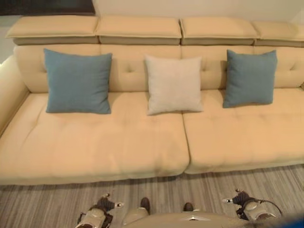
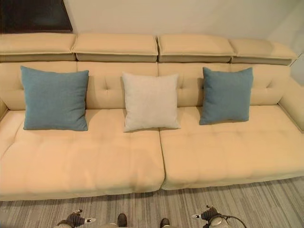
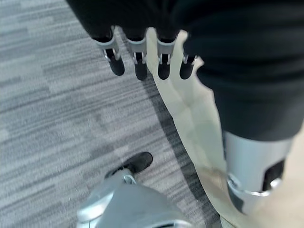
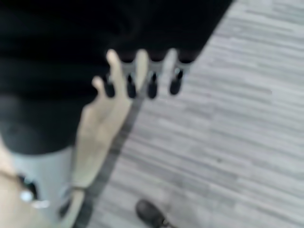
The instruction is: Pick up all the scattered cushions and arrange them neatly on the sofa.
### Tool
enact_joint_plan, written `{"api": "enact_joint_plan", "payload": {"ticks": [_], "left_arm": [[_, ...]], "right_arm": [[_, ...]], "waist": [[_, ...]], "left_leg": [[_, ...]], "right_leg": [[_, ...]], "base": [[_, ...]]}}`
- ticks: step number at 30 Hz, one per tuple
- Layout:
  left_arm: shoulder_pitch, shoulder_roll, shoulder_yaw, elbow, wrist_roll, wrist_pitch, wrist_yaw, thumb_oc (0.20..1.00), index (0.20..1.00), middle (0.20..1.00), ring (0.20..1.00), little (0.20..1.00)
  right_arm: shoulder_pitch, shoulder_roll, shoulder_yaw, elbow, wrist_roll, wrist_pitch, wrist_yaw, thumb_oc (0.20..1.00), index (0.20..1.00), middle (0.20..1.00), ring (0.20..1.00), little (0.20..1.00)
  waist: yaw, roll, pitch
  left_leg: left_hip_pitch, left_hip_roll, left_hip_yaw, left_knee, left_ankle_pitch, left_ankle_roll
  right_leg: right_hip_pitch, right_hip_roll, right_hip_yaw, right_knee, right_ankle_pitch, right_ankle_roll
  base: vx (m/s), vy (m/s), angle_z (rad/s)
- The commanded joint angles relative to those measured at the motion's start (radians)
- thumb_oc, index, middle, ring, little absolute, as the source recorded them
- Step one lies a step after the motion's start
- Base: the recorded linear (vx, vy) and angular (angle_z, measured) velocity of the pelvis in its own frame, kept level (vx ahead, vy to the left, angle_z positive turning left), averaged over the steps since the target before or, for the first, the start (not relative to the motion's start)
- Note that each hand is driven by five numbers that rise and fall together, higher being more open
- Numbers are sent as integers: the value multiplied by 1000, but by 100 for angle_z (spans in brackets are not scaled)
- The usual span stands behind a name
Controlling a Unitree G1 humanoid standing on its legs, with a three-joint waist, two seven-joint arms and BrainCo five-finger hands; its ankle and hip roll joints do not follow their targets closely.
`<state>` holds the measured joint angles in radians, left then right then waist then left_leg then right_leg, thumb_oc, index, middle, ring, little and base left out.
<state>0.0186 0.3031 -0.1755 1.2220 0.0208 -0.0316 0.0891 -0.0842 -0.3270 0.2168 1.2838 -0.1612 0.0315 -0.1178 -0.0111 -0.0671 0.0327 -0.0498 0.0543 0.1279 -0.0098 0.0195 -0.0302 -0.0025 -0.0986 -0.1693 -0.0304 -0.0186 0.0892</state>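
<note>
Three cushions lean upright against the backrest of the beige sofa (image 1: pixel 95 142): a blue cushion (image 1: pixel 78 81) on the left, a cream cushion (image 1: pixel 173 84) in the middle, and a second blue cushion (image 1: pixel 250 78) on the right. They stand apart from each other. My left hand (image 1: pixel 102 205) hangs low over the floor in front of the sofa, its fingers (image 3: pixel 137 57) straight and holding nothing. My right hand (image 1: pixel 242 198) hangs the same way, its fingers (image 4: pixel 142 76) relaxed and empty.
Grey striped carpet (image 1: pixel 47 204) runs along the sofa's front edge. The sofa has a raised arm (image 1: pixel 9 90) on the left and another on the right. A dark panel (image 2: pixel 33 16) is on the wall at the back left.
</note>
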Motion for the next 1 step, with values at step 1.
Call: {"api": "enact_joint_plan", "payload": {"ticks": [1], "left_arm": [[-62, 10, 44, 29, -5, -9, 6, 1000, 1000, 1000, 1000, 1000]], "right_arm": [[-25, -24, 20, 25, -3, 6, -11, 1000, 1000, 1000, 1000, 1000]], "waist": [[-6, -32, 19]], "left_leg": [[26, -36, -63, 80, -142, -8]], "right_leg": [[-18, -27, 15, -10, 21, 46]], "base": [[-1, -74, 4]]}}
